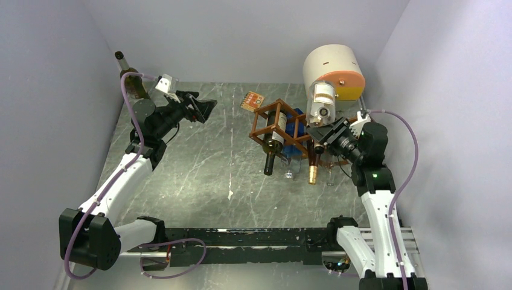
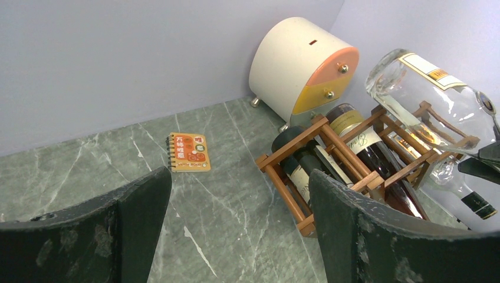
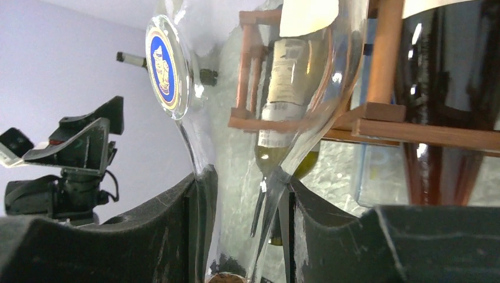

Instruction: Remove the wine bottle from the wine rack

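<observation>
The reddish-brown wine rack stands right of centre and holds dark bottles. My right gripper is shut on the neck of a clear glass wine bottle, which is held tilted above the rack's right end. In the right wrist view the clear neck sits between my fingers, with the rack bars behind. The left wrist view shows the clear bottle over the rack. My left gripper is open and empty, off to the left of the rack.
A cream-and-orange cylinder stands behind the rack. An orange notebook lies left of it. An olive bottle stands at the back left corner. A blue bottle lies in the rack. Walls close in on three sides.
</observation>
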Controlling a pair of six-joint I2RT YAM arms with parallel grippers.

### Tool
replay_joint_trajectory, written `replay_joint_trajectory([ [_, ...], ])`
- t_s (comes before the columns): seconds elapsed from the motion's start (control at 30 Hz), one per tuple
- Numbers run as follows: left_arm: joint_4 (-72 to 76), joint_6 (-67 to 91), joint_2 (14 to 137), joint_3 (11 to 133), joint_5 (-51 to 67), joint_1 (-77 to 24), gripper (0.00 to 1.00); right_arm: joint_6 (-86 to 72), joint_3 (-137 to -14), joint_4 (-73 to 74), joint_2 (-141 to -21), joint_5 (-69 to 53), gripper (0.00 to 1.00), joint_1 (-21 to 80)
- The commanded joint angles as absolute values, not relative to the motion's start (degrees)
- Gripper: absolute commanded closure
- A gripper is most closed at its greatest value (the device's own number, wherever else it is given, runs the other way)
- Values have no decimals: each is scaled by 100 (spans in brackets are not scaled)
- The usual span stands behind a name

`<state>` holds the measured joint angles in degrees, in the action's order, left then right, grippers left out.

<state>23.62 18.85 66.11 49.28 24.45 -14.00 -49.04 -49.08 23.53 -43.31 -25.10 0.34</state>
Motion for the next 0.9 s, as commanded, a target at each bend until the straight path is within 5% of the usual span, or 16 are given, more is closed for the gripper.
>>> replay_joint_trajectory([
  [0.0,2437,1827,6566,5001,2519,-1450,11,-4986,-5414,210,-4390,-3351,100,18],
  [0.23,2469,1788,6591,4995,2575,-1450,11,-5095,-5528,-317,-4875,-3361,100,523],
  [0.6,2229,1545,6474,5091,2476,-1450,8,-4756,-6263,-430,-6158,-2265,100,2767],
  [0.87,855,1433,4921,4742,1552,-1433,6,-4857,-6433,-241,-6888,-2424,100,3563],
])
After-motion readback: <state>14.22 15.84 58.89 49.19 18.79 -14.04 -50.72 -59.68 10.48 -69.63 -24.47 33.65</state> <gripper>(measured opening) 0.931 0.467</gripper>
